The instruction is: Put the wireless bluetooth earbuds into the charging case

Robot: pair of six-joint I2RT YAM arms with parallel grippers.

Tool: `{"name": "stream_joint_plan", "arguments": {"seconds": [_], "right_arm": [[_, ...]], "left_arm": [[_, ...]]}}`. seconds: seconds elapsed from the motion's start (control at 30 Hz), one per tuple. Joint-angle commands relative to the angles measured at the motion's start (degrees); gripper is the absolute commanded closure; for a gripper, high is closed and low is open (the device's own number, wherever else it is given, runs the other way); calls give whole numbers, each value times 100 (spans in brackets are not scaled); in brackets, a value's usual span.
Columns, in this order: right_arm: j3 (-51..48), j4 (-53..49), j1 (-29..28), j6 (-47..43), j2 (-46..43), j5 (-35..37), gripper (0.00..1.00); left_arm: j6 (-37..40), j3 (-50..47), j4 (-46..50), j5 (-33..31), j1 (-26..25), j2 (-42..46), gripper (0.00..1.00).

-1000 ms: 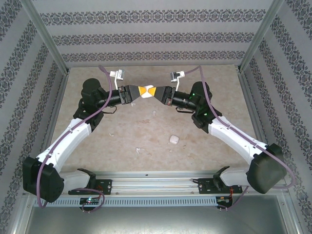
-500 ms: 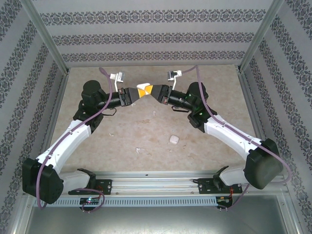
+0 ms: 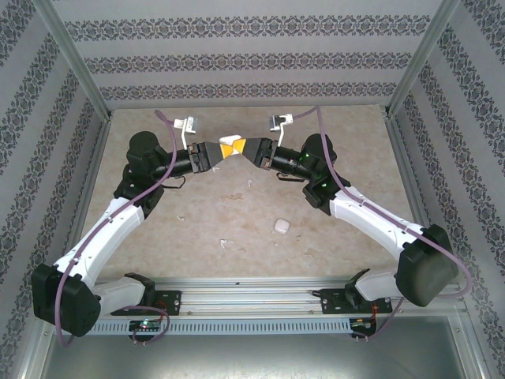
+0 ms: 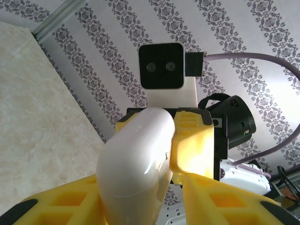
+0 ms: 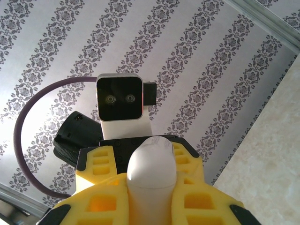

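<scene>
Black-jointed white arms (image 3: 106, 229), purple cables (image 4: 253, 57), ribbed yellow tool fingers (image 5: 101, 204).

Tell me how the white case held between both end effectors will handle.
Likely slippery: the white case is glossy and rounded, so it may squirt out if either grip loosens. Probably rigid: no dent where the yellow fingers press it.

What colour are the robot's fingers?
Yellow. The fingers show best in the right wrist view, squeezing a white case.
</scene>
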State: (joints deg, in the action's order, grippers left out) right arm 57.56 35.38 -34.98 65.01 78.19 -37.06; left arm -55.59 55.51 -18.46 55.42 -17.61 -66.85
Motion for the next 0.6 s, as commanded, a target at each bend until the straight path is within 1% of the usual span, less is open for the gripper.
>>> {"name": "stream_joint_plan", "arguments": {"seconds": [0.0, 0.13, 0.33, 0.43, 0.5, 0.53, 0.57], "right_arm": [[-89, 83, 61, -104, -210, 83, 97], [-79, 97, 62, -83, -199, 59, 97], [-109, 123, 49, -58, -191, 20, 97], [-91, 126, 35, -59, -151, -16, 97], [-66, 112, 40, -66, -114, -62, 96], [-55, 93, 42, -80, -103, -80, 94], [-39, 37, 49, -96, -95, -96, 91]], "left_arm": [[-147, -40, -467, -101, 7, 109, 60], [-348, -84, -714, -119, 10, 83, 63], [-364, -75, -772, -140, 9, 67, 70], [-387, -99, -930, -125, 7, 23, 79], [-350, -189, -1209, -94, 11, 27, 86], [-276, -235, -1310, -105, 12, 53, 88], [-139, -298, -1372, -152, 7, 117, 92]]}}
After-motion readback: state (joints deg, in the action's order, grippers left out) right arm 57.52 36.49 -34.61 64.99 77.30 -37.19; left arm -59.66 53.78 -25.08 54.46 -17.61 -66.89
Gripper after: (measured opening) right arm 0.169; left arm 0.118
